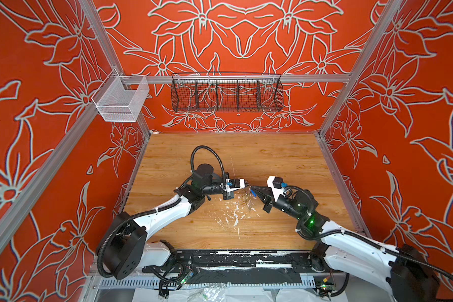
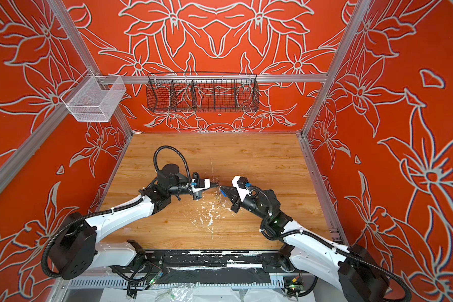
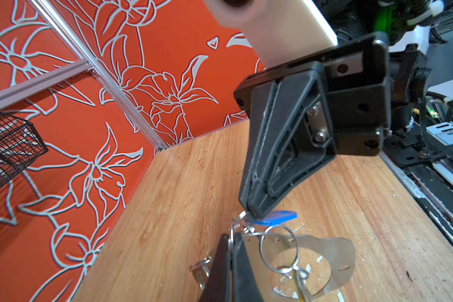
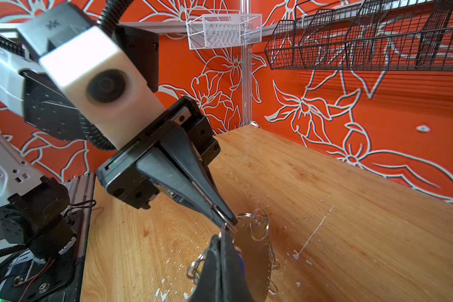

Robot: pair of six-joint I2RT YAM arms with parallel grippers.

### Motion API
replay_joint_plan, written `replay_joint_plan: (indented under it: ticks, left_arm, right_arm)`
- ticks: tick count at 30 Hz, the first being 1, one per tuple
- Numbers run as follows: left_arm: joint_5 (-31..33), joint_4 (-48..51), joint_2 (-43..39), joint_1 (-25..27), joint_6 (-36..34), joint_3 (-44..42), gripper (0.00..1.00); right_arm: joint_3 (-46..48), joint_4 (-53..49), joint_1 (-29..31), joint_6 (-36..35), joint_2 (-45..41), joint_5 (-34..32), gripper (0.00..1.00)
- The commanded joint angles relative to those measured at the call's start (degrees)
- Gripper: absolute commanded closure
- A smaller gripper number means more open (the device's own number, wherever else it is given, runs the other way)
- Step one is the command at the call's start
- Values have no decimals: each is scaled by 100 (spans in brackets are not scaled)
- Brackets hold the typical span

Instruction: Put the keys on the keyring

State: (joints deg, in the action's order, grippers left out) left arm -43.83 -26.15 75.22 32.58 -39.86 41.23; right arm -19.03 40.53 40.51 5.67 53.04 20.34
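Centre of frame in both top views: the left gripper point(image 1: 245, 186) is seen pressed shut on a wire loop point(image 3: 232, 232) of the keyring point(image 3: 340, 255). The keyring is hung below the fingertips, over the table point(image 1: 272, 157). Just to the right, the blue-tagged key point(image 3: 275, 218) is pinched by the right gripper point(image 1: 252, 187). The tips are nearly touching. The yellow-tagged key can be partly made out in the left wrist view.

**My two arms.** The left arm point(image 1: 165, 215) and right arm point(image 1: 351, 251) have white shells, black joint housings, and black corrugated conduit point(image 1: 204, 147) looped outside. Each wrist carries a white camera block point(image 4: 97, 78). The right gripper point(image 3: 254, 213) has black tapering open-frame fingers point(image 3: 272, 146) with silver screws point(image 3: 321, 136). A green lamp point(image 1: 311, 222) glows.
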Motion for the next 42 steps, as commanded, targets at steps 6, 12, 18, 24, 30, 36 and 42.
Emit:
replay_joint_plan:
  ticks: [6, 12, 18, 24, 30, 36, 42]
  left_arm:
    - [-156, -144, -47, 52, -132, 43, 100]
    - [51, -181, 18, 50, -7, 95, 100]
    - [841, -219, 179, 15, 546, 318, 100]
    - [1114, -721, 487, -355, 1280, 347, 100]
    - [1480, -1085, 496, -697, 1863, 240, 100]
    - [1918, -1265, 529, -838, 2311, 210, 100]
    - [2024, -1366, 461, -907, 2405, 116, 100]
  right_arm:
    - [-145, 244, 27, 71, -74, -4, 100]
    - [-119, 267, 27, 59, -95, -41, 100]
    - [-41, 272, 27, 19, -134, -135, 100]
    - [249, 116, 27, 12, -334, -947, 100]
    - [755, 432, 18, 288, 121, -1507, 100]
    - [889, 1292, 18, 317, 1468, -1463, 100]
    - [396, 1267, 40, -6, 2648, -1222, 100]
